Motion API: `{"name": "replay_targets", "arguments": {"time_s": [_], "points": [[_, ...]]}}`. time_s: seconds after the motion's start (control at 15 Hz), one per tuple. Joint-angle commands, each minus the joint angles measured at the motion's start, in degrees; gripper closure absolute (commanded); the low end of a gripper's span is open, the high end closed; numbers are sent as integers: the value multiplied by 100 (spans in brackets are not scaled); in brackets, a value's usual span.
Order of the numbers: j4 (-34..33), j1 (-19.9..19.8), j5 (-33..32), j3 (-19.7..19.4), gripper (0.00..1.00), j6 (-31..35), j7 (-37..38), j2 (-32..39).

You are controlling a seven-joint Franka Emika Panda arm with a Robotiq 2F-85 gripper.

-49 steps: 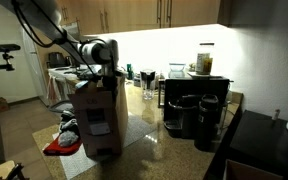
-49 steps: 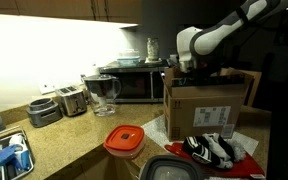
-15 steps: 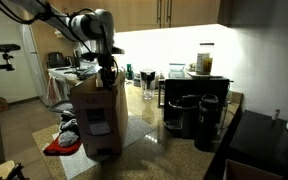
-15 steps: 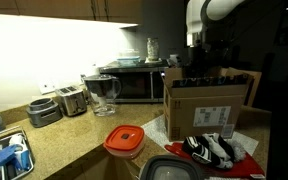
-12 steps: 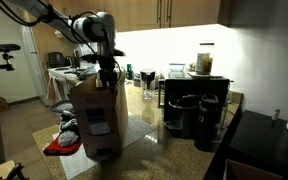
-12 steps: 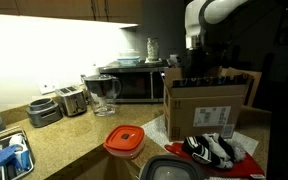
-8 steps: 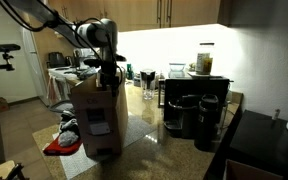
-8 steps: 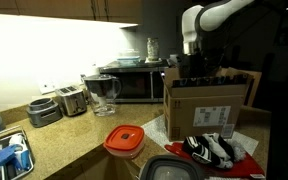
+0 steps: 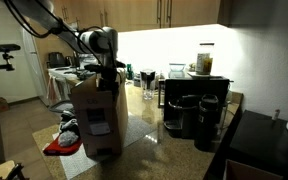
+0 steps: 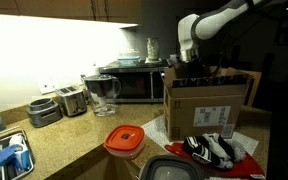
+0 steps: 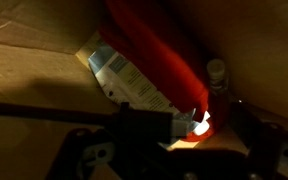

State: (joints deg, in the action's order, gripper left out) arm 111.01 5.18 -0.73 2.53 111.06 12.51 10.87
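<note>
The red packet is seen in the wrist view lying inside the cardboard box, just beneath the hand and not gripped by it. The fingers are held apart, one at each lower corner of that view, and the packet's near end is framed between them. Whether they touch the packet cannot be told. The packet lies slanted across the floor of the box, its pale printed panel turned up and towards one brown wall. A small capped bottle is seen just beside the packet, on the side away from the panel.

In both exterior views the hand is lowered into the open top of the box, its tips hidden by the raised flaps. The box stands upright on the counter. A black and white cloth is bunched against the foot of the box. A container with a red lid is set near it on the counter. Well apart, a clear jug, a microwave and a toaster are ranged along the wall, and two dark coffee machines are seen in an exterior view.
</note>
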Motion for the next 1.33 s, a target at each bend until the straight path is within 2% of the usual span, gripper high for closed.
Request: {"name": "replay_targets", "arguments": {"time_s": [0.0,0.6,1.2,1.27], "points": [[11,7,9,36,0,109,-112,58],[30,194,-459,-26,0,782,737,424],[-50,227,-394,-32,0,903,806,723],[-58,226,-390,-35,25,897,816,735]]}}
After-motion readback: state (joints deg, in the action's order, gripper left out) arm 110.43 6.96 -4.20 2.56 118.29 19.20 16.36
